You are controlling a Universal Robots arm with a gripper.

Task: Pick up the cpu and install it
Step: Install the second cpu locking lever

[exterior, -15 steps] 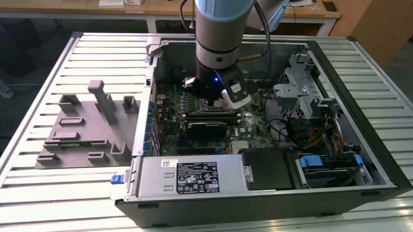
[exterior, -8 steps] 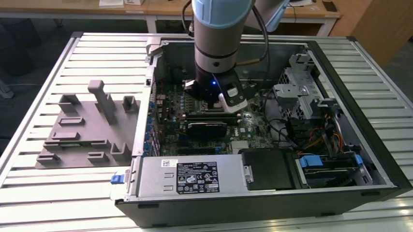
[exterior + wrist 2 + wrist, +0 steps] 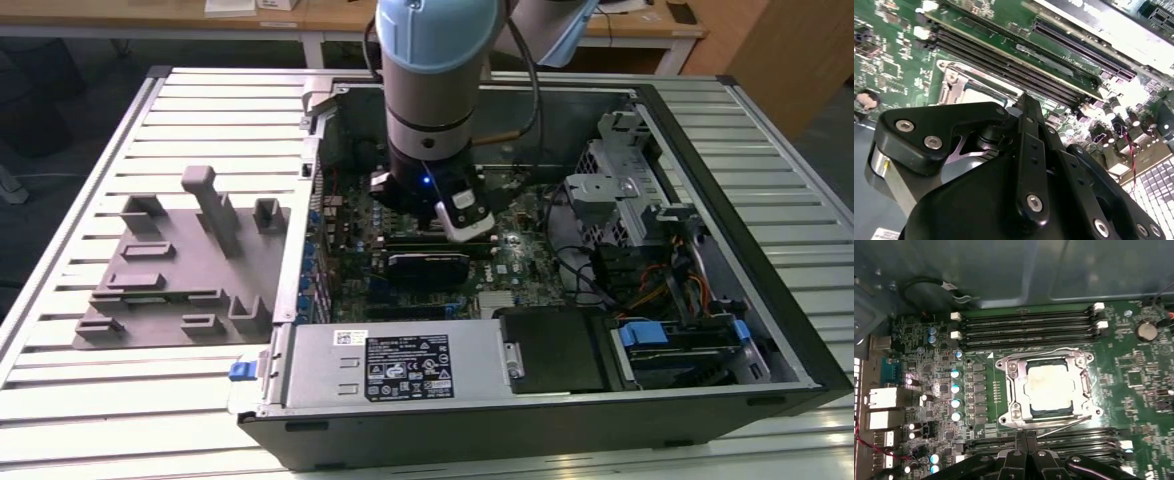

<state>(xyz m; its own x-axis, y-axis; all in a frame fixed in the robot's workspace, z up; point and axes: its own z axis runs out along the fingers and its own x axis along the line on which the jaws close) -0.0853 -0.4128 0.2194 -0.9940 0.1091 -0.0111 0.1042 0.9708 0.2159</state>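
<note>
The cpu is a silvery square with pale smears on its top. It lies flat in the socket on the green motherboard, under the closed metal frame, whose thin lever runs along its edge. My gripper hovers just beside the socket's frame, over the memory slots, with its two black fingers pressed together and nothing between them. In the second wrist view the shut gripper and its black linkage cover most of the socket, and a corner of the cpu shows behind. In the exterior view the arm reaches straight down into the open computer case.
Memory slots run on both sides of the socket. A black cable loops by the case wall. Capacitors stand near the socket. Outside the case, a grey fixture plate with blocks lies at the exterior view's left. The power supply and drive cage border the board.
</note>
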